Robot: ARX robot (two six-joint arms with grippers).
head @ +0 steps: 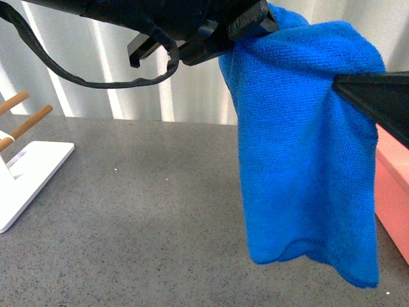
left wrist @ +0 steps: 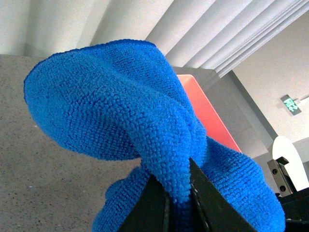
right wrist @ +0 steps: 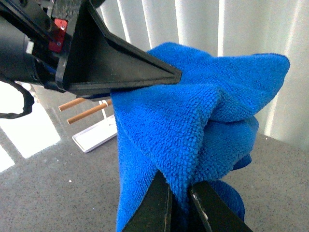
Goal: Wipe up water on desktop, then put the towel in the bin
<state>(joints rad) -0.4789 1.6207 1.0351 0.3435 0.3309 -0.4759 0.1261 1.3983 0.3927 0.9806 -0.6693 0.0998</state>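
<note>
The bright blue towel (head: 307, 153) hangs in the air above the dark grey speckled desktop (head: 140, 224), held by both grippers. My left gripper (head: 246, 25) is shut on its upper left corner. My right gripper (head: 342, 86) is shut on its right edge. In the left wrist view the towel (left wrist: 116, 101) is pinched between the left gripper's (left wrist: 178, 195) black fingers. In the right wrist view the towel (right wrist: 193, 125) is pinched in the right gripper (right wrist: 178, 191). The salmon-pink bin (head: 393, 192) stands at the right edge, beside the hanging towel; it also shows in the left wrist view (left wrist: 207, 113).
A white flat-based rack with wooden rods (head: 25, 166) stands at the left of the desktop, also in the right wrist view (right wrist: 94, 133). White vertical blinds (head: 128, 83) run along the back. The left arm's black cable (head: 96, 80) droops above the desktop.
</note>
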